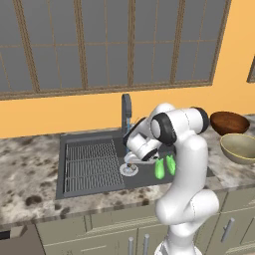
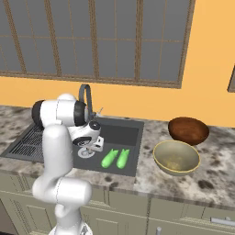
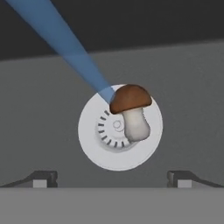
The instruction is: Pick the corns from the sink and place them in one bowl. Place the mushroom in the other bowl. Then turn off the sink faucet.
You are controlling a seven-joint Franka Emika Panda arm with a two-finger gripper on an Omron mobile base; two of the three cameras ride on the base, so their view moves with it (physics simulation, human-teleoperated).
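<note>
The mushroom [image 3: 131, 112], brown-capped with a pale stem, stands on the round pale drain [image 3: 94, 151] of the dark sink [image 1: 94, 162]. My gripper [image 3: 113, 179] hangs open just above it, one fingertip [image 3: 43, 178] on each side, nothing held. Both base views show the hand [image 1: 133, 158] [image 2: 92, 146] low over the drain. The two green corns [image 1: 159, 169] [image 1: 171, 163] lie side by side on the sink floor to its right, also visible as the corns [image 2: 109, 158] [image 2: 123, 158]. The faucet [image 1: 126, 112] [image 2: 85, 98] stands behind, and a blue water stream [image 3: 65, 48] runs onto the drain.
On the counter right of the sink sit the reddish-brown bowl [image 1: 229, 122] [image 2: 188, 130] and, nearer the front edge, the tan-olive bowl [image 1: 240, 148] [image 2: 176, 157]. A ribbed slatted section [image 1: 89, 167] takes up the sink's left half. My own arm rises in front of the sink.
</note>
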